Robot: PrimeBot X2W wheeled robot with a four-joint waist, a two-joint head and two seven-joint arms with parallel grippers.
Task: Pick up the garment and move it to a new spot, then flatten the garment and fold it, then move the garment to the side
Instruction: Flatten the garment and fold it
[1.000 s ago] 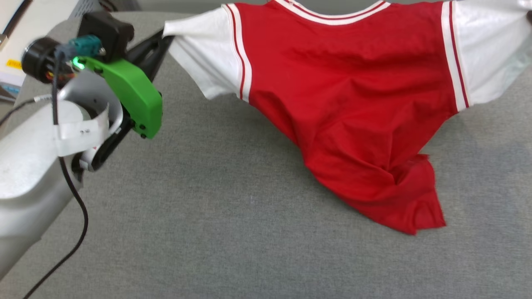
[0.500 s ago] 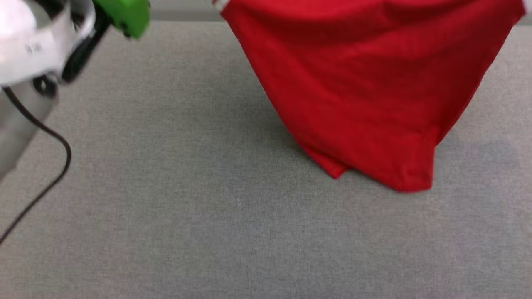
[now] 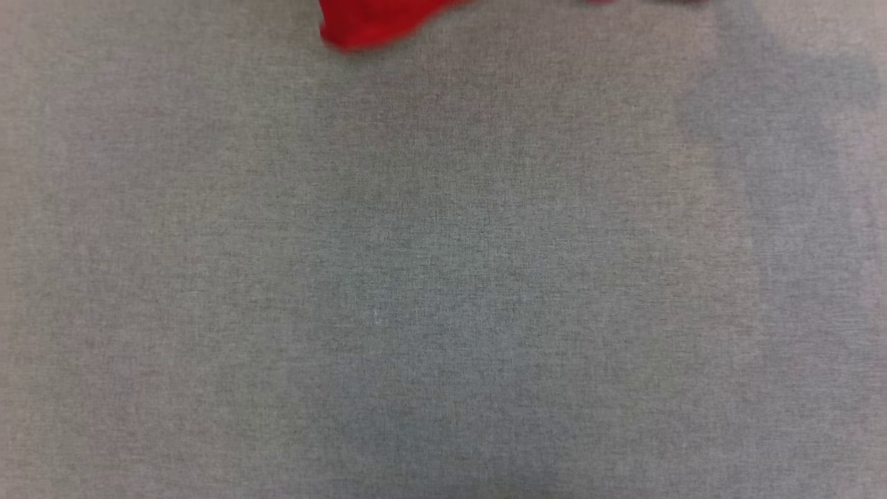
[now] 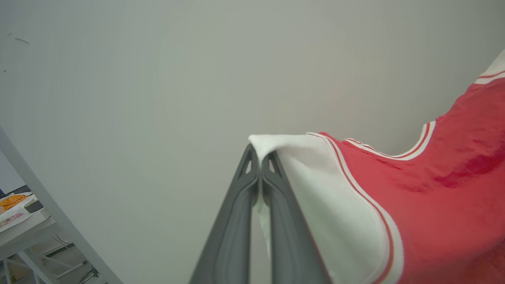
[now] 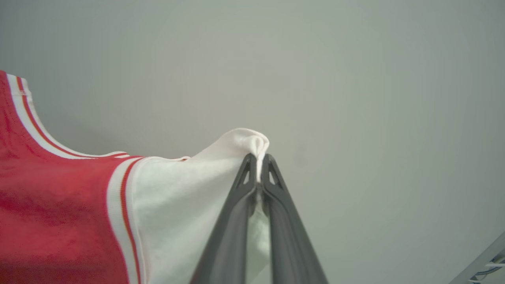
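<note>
The garment (image 4: pixel 426 205) is a red jersey with white sleeves and red-and-white striped trim, held up in the air against a pale wall. My left gripper (image 4: pixel 259 157) is shut on the tip of one white sleeve. My right gripper (image 5: pixel 258 157) is shut on the tip of the other white sleeve, with the garment (image 5: pixel 51 209) stretching away to the left of that view. In the head view a blurred red corner of the garment (image 3: pixel 371 24) hangs at the top edge above the grey cloth table (image 3: pixel 443 291).
A white metal frame (image 4: pixel 47 213) and a shelf with papers (image 4: pixel 15 215) stand at the lower left of the left wrist view. Another pale frame bar (image 5: pixel 479 262) crosses the lower right corner of the right wrist view.
The garment has gone up: its hem left the table and now only a red corner shows at the head view's top edge. The left arm has risen out of that view.
</note>
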